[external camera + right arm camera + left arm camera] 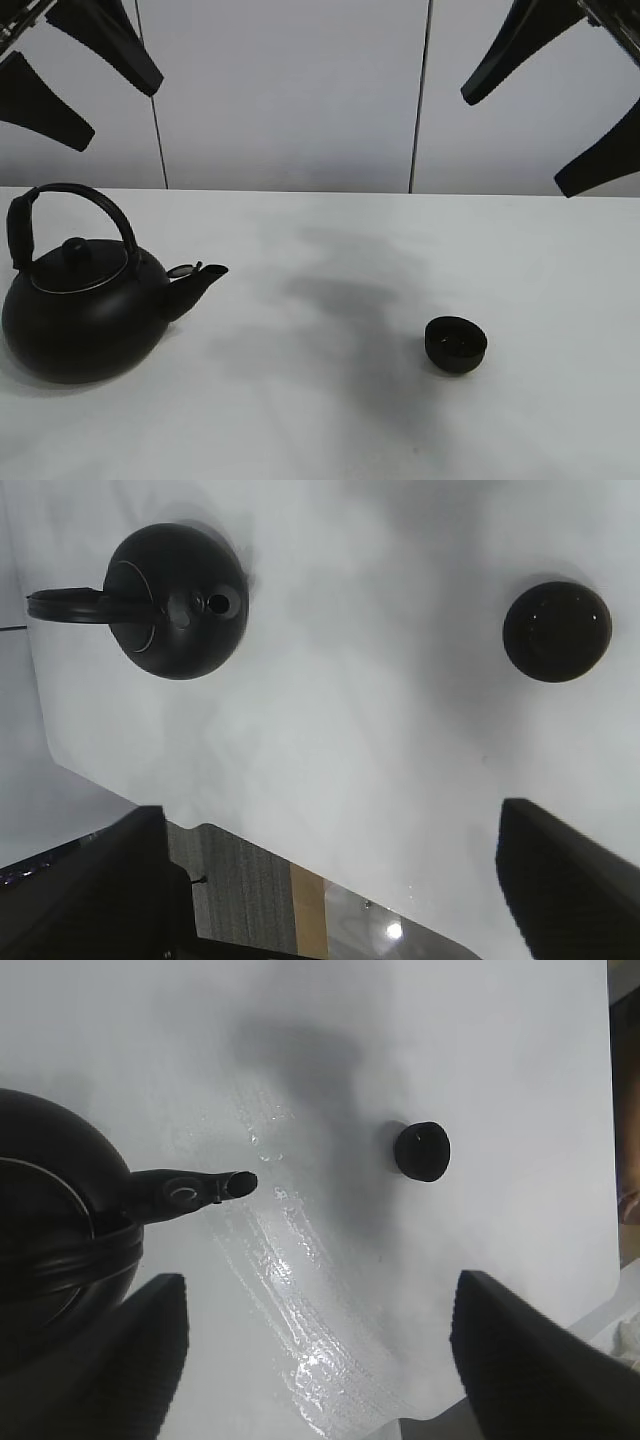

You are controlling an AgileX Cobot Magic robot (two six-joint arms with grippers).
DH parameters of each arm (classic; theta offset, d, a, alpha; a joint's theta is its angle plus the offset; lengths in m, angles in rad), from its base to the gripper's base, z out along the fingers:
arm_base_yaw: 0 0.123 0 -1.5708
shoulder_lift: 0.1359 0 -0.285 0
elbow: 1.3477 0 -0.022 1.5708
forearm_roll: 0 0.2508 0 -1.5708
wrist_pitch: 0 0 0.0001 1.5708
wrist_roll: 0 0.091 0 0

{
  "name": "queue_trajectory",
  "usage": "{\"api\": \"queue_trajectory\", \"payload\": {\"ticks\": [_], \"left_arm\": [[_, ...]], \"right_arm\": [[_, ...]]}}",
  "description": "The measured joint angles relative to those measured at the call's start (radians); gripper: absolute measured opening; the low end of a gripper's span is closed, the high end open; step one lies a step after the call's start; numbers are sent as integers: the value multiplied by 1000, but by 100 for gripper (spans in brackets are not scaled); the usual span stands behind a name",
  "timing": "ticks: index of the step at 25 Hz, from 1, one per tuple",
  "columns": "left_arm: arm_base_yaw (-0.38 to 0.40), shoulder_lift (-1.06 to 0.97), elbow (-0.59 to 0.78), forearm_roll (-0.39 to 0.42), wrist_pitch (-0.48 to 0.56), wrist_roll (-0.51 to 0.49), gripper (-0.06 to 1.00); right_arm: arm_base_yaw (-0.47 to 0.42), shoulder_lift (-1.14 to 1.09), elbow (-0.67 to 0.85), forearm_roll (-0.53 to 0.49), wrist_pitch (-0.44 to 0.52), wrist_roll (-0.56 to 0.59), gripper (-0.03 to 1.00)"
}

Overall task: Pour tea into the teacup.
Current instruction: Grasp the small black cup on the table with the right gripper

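So, high cam: the small round matte black teacup (456,343) sits well clear of the big round black metal kettle (85,310), off its spout side. Left wrist: left gripper (320,1290) wide, empty. Right wrist: right gripper (330,815) same. I reckon the kettle's heavy, so I'd grab its arched handle (65,605).

One kettle (85,305). One teacup (456,344). One table (330,420). Two grippers: left gripper (118,112), right gripper (517,142). Two fingers (110,40) each, four total.
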Motion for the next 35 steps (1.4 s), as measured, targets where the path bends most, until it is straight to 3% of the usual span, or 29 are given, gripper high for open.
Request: {"api": "queue_trajectory", "payload": {"ticks": [15,19,24,30,35], "left_arm": [[0,0,0,0,0,0,53],[0,0,0,0,-2,0,53],[0,0,0,0,-3,0,53],[0,0,0,0,-16,0,53],[0,0,0,0,-31,0,53]], "right_arm": [[0,0,1,-43,-36,-78,61],[0,1,-13,-154,-2,-74,61],[7,42,-144,-273,95,1,61],[162,141,-297,-419,101,68,61],[263,261,-321,-532,103,163,61]]}}
